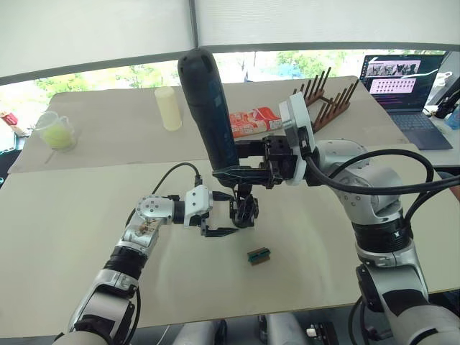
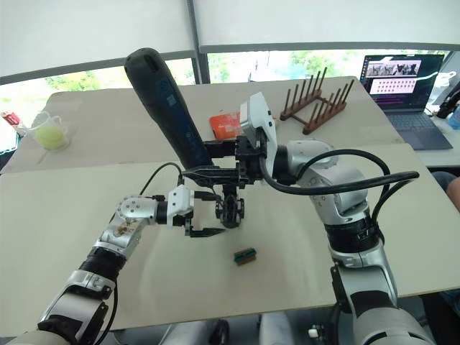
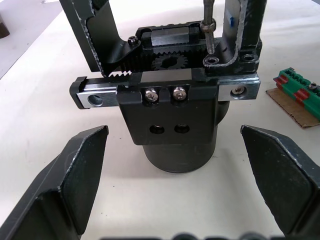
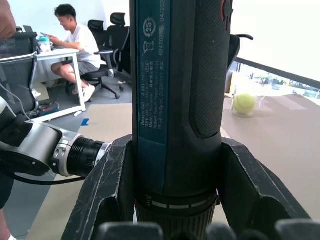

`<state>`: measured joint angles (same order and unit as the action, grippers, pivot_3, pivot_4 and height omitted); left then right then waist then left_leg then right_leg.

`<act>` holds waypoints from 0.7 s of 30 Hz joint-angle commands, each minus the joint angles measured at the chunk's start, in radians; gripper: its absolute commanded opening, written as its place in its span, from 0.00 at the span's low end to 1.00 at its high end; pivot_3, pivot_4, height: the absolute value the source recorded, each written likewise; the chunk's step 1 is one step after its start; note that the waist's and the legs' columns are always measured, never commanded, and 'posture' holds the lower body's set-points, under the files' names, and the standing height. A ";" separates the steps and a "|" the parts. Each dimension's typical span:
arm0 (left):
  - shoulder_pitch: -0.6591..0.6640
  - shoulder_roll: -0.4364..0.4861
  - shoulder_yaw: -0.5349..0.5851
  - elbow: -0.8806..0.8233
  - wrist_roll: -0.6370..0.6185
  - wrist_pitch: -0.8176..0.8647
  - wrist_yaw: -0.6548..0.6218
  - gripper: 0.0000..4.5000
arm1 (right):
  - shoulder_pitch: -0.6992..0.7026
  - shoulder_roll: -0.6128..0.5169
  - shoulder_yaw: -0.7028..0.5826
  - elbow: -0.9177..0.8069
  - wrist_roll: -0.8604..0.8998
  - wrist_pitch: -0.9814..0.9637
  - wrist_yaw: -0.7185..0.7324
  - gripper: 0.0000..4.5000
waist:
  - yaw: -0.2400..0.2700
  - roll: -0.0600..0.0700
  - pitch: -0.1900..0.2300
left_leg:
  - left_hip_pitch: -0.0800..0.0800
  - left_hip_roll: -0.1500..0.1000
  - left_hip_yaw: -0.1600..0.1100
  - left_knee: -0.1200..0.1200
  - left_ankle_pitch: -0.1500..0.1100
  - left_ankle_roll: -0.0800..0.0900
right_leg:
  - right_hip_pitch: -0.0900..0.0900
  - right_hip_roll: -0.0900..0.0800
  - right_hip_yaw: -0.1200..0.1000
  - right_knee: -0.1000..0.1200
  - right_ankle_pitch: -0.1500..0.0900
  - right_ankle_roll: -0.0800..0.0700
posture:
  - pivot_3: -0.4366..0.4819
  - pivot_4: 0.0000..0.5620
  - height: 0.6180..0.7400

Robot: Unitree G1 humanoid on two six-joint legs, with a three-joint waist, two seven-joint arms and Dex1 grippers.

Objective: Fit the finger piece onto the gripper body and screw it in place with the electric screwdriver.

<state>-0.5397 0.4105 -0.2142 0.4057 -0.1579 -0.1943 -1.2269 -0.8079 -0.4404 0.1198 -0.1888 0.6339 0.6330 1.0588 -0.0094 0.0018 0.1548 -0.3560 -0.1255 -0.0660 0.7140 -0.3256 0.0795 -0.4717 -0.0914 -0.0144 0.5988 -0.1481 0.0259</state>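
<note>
Facing spread left gripper (image 3: pixel 175 190): gripper body (image 3: pixel 170 95)

Silver-grey jointed arms, black cables, white wrist housings, black wedge-shaped pincer fingers (image 3: pixel 82 177)

The two eye views look from the head, forward and down over the table (image 1: pixel 86 208), and share almost the same scene. The left wrist view sits very near the gripper body (image 3: pixel 170 105), low to the table. The right wrist view looks at the side of the electric screwdriver (image 4: pixel 175 100), close.
</note>
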 commanded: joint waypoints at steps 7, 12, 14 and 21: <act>-0.011 0.001 0.004 -0.021 -0.001 -0.010 0.004 1.00 | -0.012 0.003 -0.037 -0.055 0.039 0.006 -0.017 0.42 | -0.001 0.000 0.000 | 0.000 0.000 0.000 0.000 0.000 0.000 | 0.000 0.000 0.000 0.000 0.000 0.000 | 0.48 0.27 1.00; -0.008 0.002 0.004 -0.024 -0.001 -0.008 0.005 1.00 | -0.015 0.012 -0.035 -0.051 0.042 -0.005 -0.026 0.42 | -0.001 0.000 0.000 | 0.000 0.000 0.000 0.000 0.000 0.000 | 0.000 0.000 0.000 0.000 0.000 0.000 | 0.48 0.27 1.00; -0.008 0.002 0.004 -0.025 -0.001 -0.008 0.005 1.00 | -0.018 0.015 -0.036 -0.051 0.045 -0.003 -0.030 0.42 | -0.002 0.000 0.000 | 0.000 0.000 0.000 0.000 0.000 0.000 | 0.000 0.000 0.000 0.000 0.000 0.000 | 0.48 0.27 1.00; -0.008 0.003 0.005 -0.025 -0.001 -0.009 0.006 1.00 | -0.008 0.011 -0.028 -0.052 0.040 0.001 -0.030 0.42 | -0.002 0.000 0.000 | 0.000 0.000 0.000 0.000 0.000 0.000 | 0.000 0.000 0.000 0.000 0.000 0.000 | 0.48 0.27 1.00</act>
<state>-0.5396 0.4104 -0.2142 0.4056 -0.1577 -0.1943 -1.2262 -0.8060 -0.4318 0.1199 -0.1902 0.6468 0.6437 1.0288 -0.0110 0.0018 0.1548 -0.3560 -0.1255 -0.0660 0.7140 -0.3256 0.0795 -0.4718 -0.0914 -0.0144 0.5990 -0.1481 0.0259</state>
